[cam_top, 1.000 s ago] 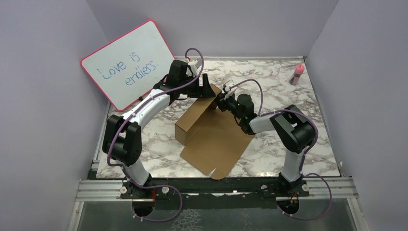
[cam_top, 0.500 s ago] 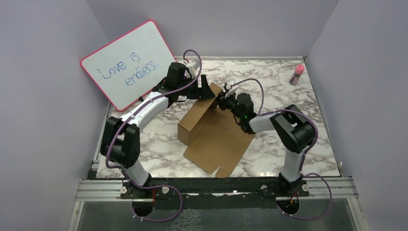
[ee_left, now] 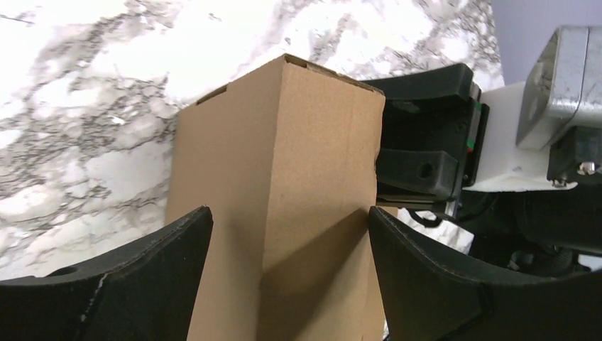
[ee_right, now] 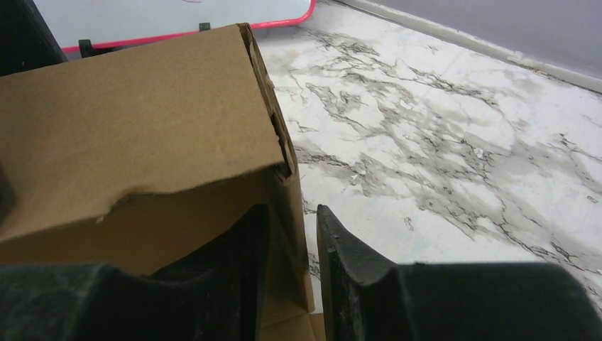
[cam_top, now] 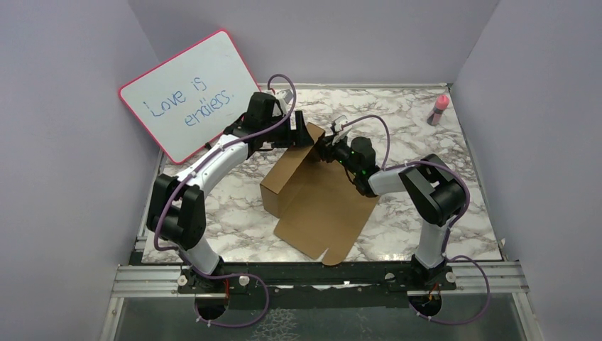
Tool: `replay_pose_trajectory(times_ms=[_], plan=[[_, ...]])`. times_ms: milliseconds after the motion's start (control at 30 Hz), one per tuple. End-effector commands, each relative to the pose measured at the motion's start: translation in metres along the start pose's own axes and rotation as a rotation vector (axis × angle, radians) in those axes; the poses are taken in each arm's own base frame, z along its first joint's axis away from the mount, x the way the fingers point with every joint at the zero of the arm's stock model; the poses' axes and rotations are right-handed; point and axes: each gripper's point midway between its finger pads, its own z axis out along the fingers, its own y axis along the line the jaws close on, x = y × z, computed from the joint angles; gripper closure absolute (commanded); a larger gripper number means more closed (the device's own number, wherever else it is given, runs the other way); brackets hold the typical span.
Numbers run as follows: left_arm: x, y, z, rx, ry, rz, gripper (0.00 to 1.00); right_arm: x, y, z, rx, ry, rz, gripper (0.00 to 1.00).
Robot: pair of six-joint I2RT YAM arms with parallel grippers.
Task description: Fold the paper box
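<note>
At mid-bench, on the far end of the box, the right hand (ee_right: 291,209) has its fingers slightly apart around the thin edge of the raised cardboard wall. It sat tighter a second ago, so the pinch is easing off and is not clamped now. Opposite it, the left hand (ee_left: 287,213) is spread wide, straddling the same upright end; can't tell if its pads touch. Around them the paper box (cam_top: 319,206) lies in the middle of the bench (cam_top: 426,142), left wall and far end stood up, big panel flat toward the arms. The sheet has slid a bit right since earlier. Likely the end wall is passing to the left hand. Box is only partly formed, and the wall may spring back. The whiteboard (cam_top: 188,92) leans behind, well apart.
</note>
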Motion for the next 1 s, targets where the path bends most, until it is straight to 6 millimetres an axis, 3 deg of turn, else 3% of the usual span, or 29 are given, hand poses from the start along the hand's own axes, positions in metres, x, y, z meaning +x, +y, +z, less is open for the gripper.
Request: replay_pose_trajectory(times_ms=[0,233,400,733,967], plan=[[-0.033,0.005,-0.026,-0.131,-0.106,0.059,0.18,-0.015,0.003,0.001,-0.016,-0.055,-0.01,0.63],[-0.055,0.02,-0.057,-0.303,-0.179,0.132,0.18,-0.021,0.005,-0.013,-0.01,-0.059,-0.006,0.5],[-0.064,0.018,-0.081,-0.415,-0.22,0.211,0.19,-0.029,0.007,-0.031,-0.001,-0.051,0.022,0.44],[-0.044,-0.019,-0.093,-0.666,-0.212,0.466,0.19,-0.033,-0.017,-0.086,0.221,-0.014,0.171,0.25],[-0.024,-0.045,-0.085,-0.739,-0.186,0.594,0.19,-0.03,-0.021,-0.116,0.292,0.061,0.227,0.15]])
